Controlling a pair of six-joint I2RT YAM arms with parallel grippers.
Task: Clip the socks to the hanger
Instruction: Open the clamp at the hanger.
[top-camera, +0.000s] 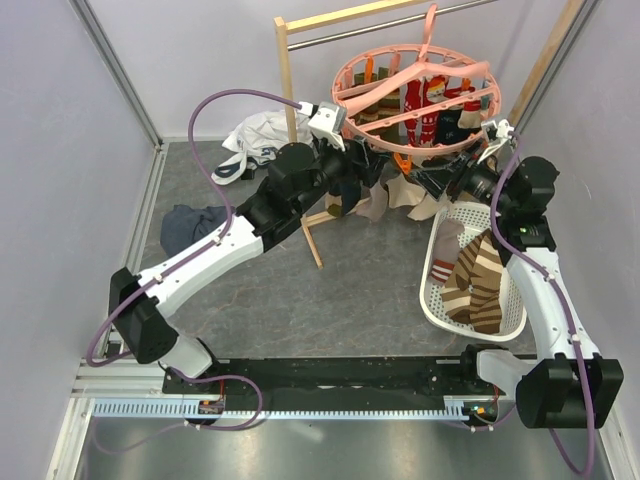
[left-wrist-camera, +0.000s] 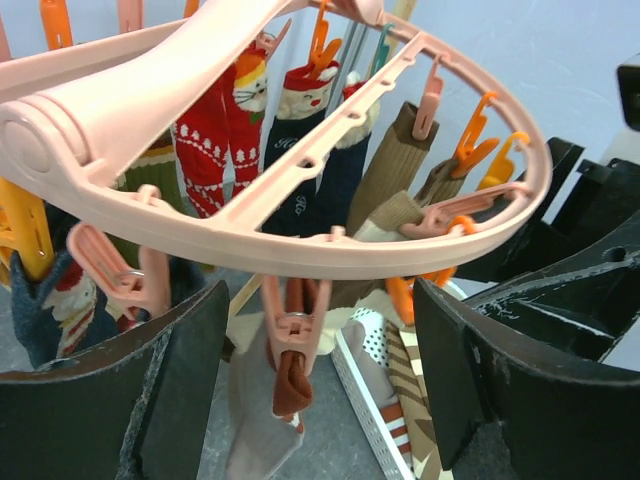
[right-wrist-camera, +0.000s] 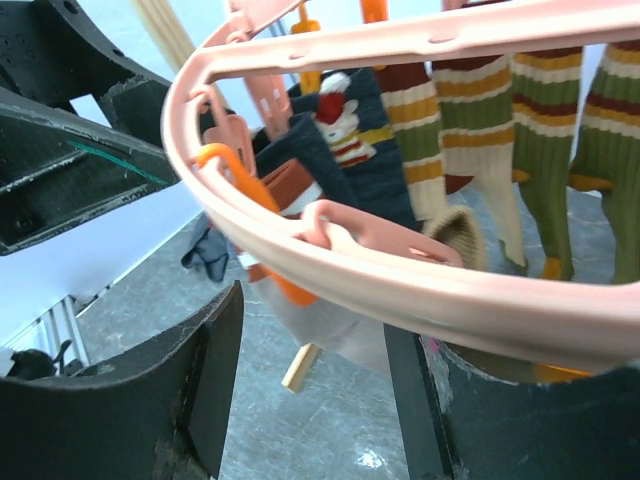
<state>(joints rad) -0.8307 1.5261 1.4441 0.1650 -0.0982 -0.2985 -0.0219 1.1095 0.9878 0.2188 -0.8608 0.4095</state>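
The round pink hanger (top-camera: 415, 95) hangs by its hook from the metal rail, with several socks (top-camera: 432, 112) clipped round its ring. My left gripper (top-camera: 345, 150) is open just below the ring's left side; in the left wrist view (left-wrist-camera: 320, 385) a pink clip (left-wrist-camera: 295, 325) holding a rust-brown sock (left-wrist-camera: 290, 385) hangs between the jaws. My right gripper (top-camera: 470, 165) is open under the ring's right side; in the right wrist view (right-wrist-camera: 312, 390) the pink ring (right-wrist-camera: 400, 280) crosses above its jaws. More striped socks (top-camera: 478, 275) lie in the basket.
A white perforated basket (top-camera: 435, 305) stands at the right by the right arm. The wooden-framed rail (top-camera: 290, 90) stands at the back, its foot (top-camera: 313, 240) on the grey floor. A white garment (top-camera: 255, 135) and a dark blue-grey bundle (top-camera: 190, 225) lie at the left.
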